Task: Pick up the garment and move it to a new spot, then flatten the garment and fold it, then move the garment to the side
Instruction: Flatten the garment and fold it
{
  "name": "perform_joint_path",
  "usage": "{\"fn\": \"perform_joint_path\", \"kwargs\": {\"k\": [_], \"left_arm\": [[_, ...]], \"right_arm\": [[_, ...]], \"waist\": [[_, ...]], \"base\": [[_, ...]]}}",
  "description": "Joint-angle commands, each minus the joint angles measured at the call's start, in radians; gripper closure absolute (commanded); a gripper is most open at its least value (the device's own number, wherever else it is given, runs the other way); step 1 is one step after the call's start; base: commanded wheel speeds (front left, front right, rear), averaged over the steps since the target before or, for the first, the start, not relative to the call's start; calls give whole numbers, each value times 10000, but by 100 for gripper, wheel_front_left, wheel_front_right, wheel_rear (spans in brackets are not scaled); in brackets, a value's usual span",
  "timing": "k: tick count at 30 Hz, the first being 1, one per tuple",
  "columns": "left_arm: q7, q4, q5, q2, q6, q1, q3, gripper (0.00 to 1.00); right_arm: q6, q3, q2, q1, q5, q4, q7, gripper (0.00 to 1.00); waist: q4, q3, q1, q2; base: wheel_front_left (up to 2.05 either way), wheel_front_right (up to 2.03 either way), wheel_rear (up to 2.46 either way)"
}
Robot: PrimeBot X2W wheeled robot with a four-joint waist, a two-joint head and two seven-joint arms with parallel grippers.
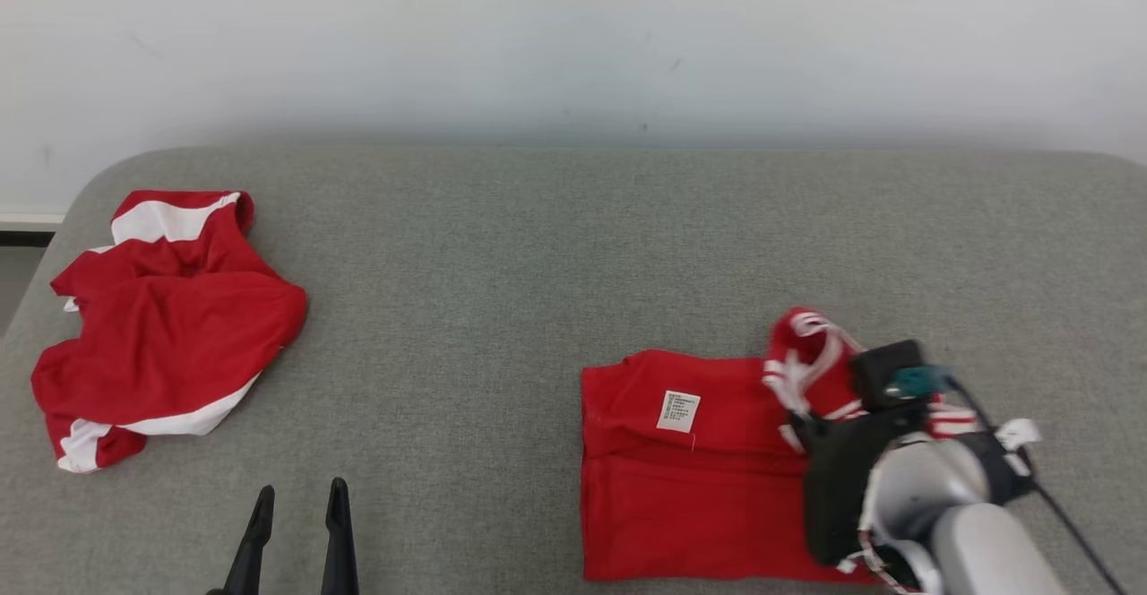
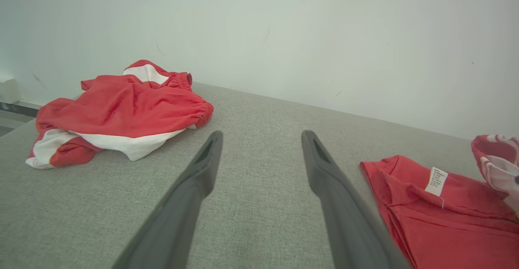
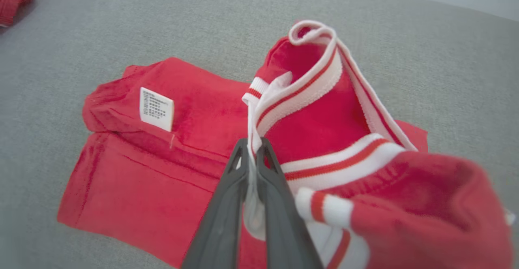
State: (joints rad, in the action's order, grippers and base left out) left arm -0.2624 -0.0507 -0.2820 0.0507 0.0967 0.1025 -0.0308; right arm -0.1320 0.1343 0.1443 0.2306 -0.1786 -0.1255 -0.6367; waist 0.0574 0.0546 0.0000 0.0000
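The garment (image 1: 681,469) is a red top with a white label, lying part-folded on the grey surface at the lower right. Its red-and-white striped trim (image 3: 308,86) is lifted and curled over the folded part. My right gripper (image 3: 252,147) is shut on the white edge of that trim, and its wrist (image 1: 905,487) covers the garment's right side in the head view. My left gripper (image 1: 301,492) stands open with nothing between its fingers at the lower left, well apart from the garment (image 2: 438,216), which lies to the right of its fingers (image 2: 324,167).
A second red-and-white piece of clothing (image 1: 170,326) lies crumpled at the far left of the grey padded surface (image 1: 538,263), also seen at left in the left wrist view (image 2: 121,111). A white wall (image 1: 573,39) runs behind the surface.
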Motion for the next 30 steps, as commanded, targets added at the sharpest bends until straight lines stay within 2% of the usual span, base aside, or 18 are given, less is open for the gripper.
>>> {"fn": "perform_joint_path", "kwargs": {"k": [1, 6, 13, 25, 26, 27, 30], "left_arm": [[-32, -20, -19, -7, -11, 49, 1, 0], [-32, -35, -47, -7, -4, -11, -50, 0], [-32, -89, -58, -7, 14, -90, -142, 0], [-32, -147, -87, -8, -59, 6, -353, 0], [-32, -156, -91, -7, -61, 14, -370, 0], [-32, -175, -94, -7, -65, 16, -382, 0], [-32, -211, -92, -7, -54, 49, -368, 0]], "right_arm": [[24, 339, -93, 142, -103, -76, 18, 100], [24, 1393, -383, 570, -387, -595, 232, 100], [24, 2313, -788, 1293, -605, -1843, 623, 100], [22, 3039, -935, 1968, -1059, -3186, 1252, 100], [22, 3045, -941, 2024, -1090, -3241, 1374, 16], [22, 3059, -946, 2042, -1229, -3259, 1521, 0], [24, 3229, -946, 2045, -1878, -3192, 1873, 0]], "waist": [[82, 17, 0, 0], [245, 46, 0, 0], [556, 88, 0, 0], [791, 70, 0, 0], [796, 58, 0, 0], [798, 39, 0, 0], [773, -42, 0, 0]], "base": [[0, 0, 0], [0, 0, 0], [0, 0, 0], [0, 0, 0], [0, 0, 0], [0, 0, 0], [0, 0, 0]]}}
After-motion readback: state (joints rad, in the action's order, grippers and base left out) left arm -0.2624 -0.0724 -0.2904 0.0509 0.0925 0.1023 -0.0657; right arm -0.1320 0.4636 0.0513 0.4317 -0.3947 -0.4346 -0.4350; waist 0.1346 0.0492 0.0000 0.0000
